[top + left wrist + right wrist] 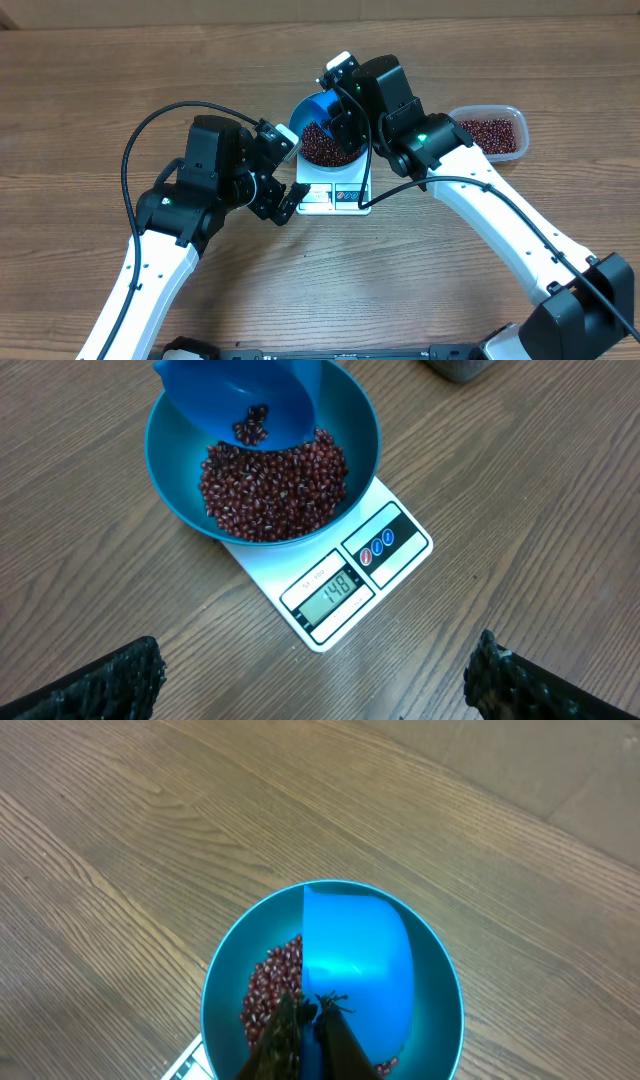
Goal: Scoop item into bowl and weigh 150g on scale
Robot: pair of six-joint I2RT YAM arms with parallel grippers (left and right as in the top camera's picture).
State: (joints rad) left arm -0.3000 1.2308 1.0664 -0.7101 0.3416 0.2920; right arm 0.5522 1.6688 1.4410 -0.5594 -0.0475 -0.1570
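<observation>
The teal-blue bowl [362, 435] stands on the white scale [335, 588], whose display reads 148. A heap of dark red-brown beans [275, 485] fills the bowl's bottom. My right gripper [312, 1010] is shut on the handle of a bright blue scoop [355, 950]. The scoop is tilted over the bowl with a few beans at its lip. In the overhead view the right gripper [340, 115] hovers above the bowl [303, 112] and scale [335, 195]. My left gripper [320, 680] is open and empty. It is high over bare table just in front of the scale's display corner.
A clear plastic tub [490, 130] holding more beans stands to the right of the scale, past the right arm. The left arm [215, 170] lies close along the scale's left side. Wood tabletop surrounds everything.
</observation>
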